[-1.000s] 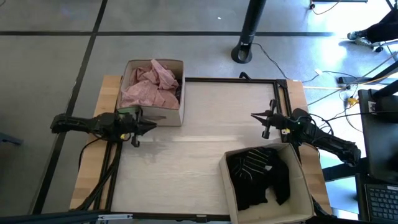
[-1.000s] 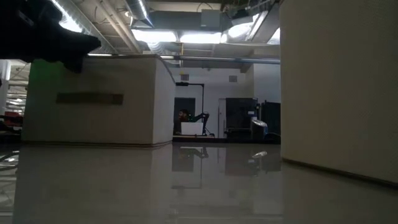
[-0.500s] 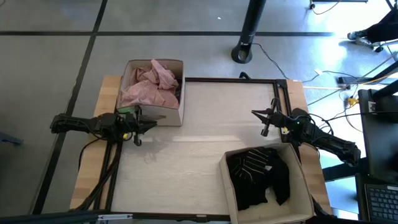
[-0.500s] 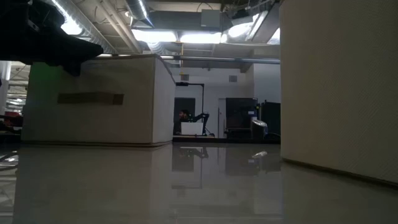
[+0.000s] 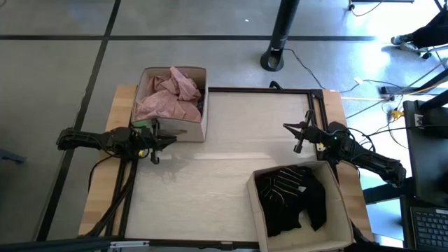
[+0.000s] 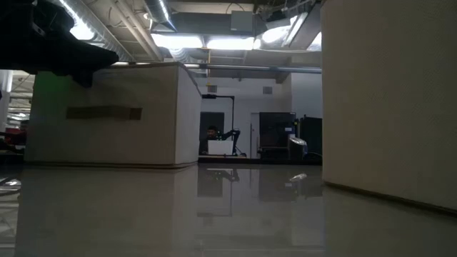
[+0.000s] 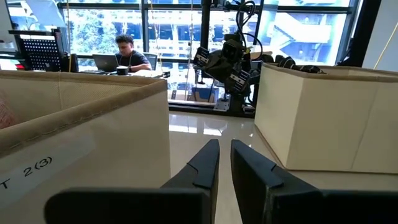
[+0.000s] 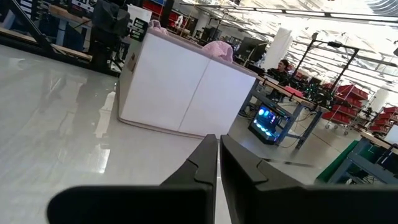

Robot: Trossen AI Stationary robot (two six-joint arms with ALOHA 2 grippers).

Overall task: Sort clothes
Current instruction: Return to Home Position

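Both left gripper [image 5: 171, 138] and right gripper [image 5: 288, 129] are staying parked, pressed together, empty; clothes [image 5: 168, 94] are sitting boxed, sorting seemingly done.

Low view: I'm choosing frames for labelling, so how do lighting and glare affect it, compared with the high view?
Low view: ceiling lights flare, the glossy table mirrors the room, the left gripper is a black silhouette. High view: even light, pink clothes and black striped clothes read clearly, only a faint sheen on the table.
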